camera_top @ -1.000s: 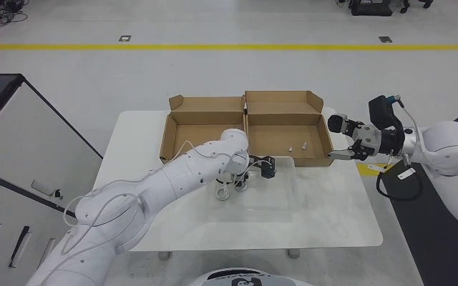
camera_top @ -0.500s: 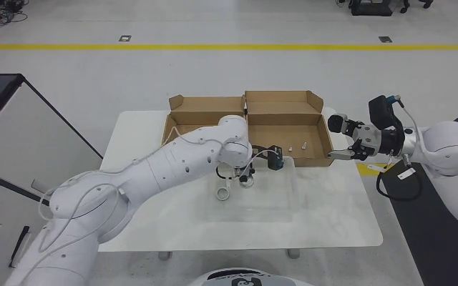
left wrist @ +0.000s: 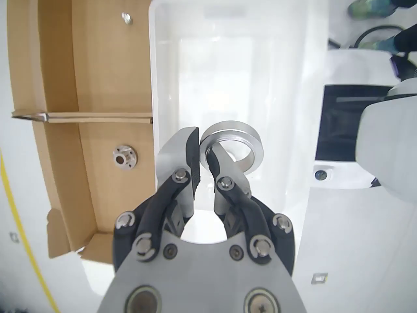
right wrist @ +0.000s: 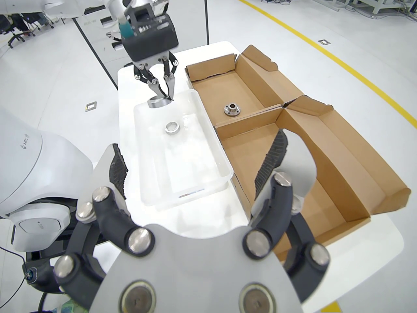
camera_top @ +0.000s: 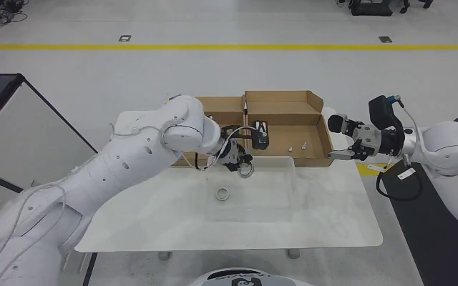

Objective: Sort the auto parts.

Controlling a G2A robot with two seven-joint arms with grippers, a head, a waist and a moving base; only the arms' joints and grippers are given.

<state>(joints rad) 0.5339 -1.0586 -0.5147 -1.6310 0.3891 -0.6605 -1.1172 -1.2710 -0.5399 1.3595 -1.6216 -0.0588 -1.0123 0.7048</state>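
My left gripper point(left wrist: 203, 154) is shut on the rim of a silver metal ring point(left wrist: 229, 144), one finger inside it and one outside. In the right wrist view the same ring point(right wrist: 158, 102) hangs over the far corner of the clear plastic tray point(right wrist: 224, 172), close to the cardboard box. A second ring point(right wrist: 172, 127) lies flat in the tray point(camera_top: 286, 207), and the top view has it point(camera_top: 222, 193) at the tray's left end. A flanged metal hub point(left wrist: 124, 157) rests in the left box compartment point(camera_top: 179, 136). My right gripper point(camera_top: 342, 140) stands open off the box's right end.
Two small bolts point(left wrist: 127, 17) lie in the right compartment point(camera_top: 315, 139) of the open cardboard box, whose flaps stand up along the back. A divider wall point(right wrist: 247, 113) splits the two compartments. Bare white table point(camera_top: 322, 229) lies in front of the tray.
The left arm has swung its elbow out to the left, and its gripper with the ring has risen almost straight up from the tray. The right arm has stayed put.
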